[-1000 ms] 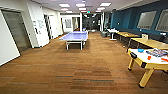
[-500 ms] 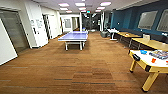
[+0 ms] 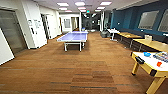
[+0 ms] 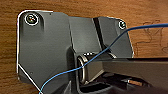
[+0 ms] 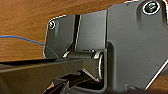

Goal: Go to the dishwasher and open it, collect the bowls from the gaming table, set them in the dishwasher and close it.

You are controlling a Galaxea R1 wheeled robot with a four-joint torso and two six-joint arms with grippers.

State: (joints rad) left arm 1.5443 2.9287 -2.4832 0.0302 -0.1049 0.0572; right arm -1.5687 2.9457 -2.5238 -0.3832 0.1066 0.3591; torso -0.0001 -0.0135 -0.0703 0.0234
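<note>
Easing forward since a second ago, leaving less of the gaming table (image 3: 147,63) in the head view. Sitting on that white top: a blue bowl (image 3: 147,54) by its far edge, an orange-red bowl (image 3: 159,64) nearer, board-game boxes (image 3: 162,56) between and behind. Standing well beyond it, a blue ping-pong table (image 3: 73,37). Hanging over wood floor (image 4: 75,7), both wrists well apart from the bowls; jaw state: cannot tell.
</note>
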